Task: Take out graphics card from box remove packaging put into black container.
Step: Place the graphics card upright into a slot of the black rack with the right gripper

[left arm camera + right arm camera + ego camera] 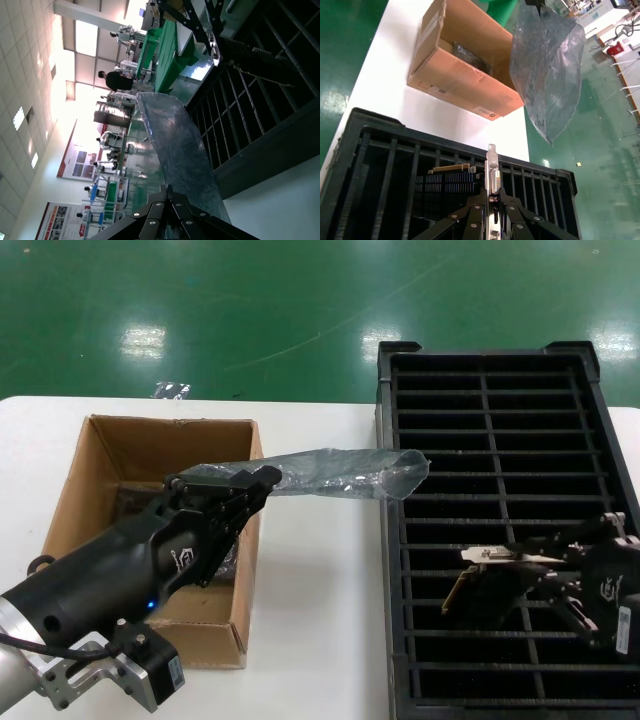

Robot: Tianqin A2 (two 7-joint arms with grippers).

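While the right gripper [530,570] holds the graphics card [487,585] by its silver bracket, fingers closed narrow on the metal strip, the card hangs below the fingertips, board partly down among the ribs of the black container [400,540] but tilted, not seated in a slot as far as I can tell. Right wrist view shows the bracket [493,172] standing up just ahead of the fingertips with the board off to one side of them, so the grip is on a thin edge only. Risk, as a judgement: if the fingers let go now the card could tip and lie across ribs instead of dropping into one slot; if the arm pushes down while misaligned, the board edge could jam on a rib or the bracket could slip between the pads. The left gripper [262,480] has its fingers pinched shut on one end of the packaging [340,472], the emptied bag stretching away from the fingertips, its far end hanging over the container's near rim. That loose end could drag into the slots or snag the rim if the left arm swings. The box [110,440] sits under the left gripper body, with something dark inside; can't tell what.
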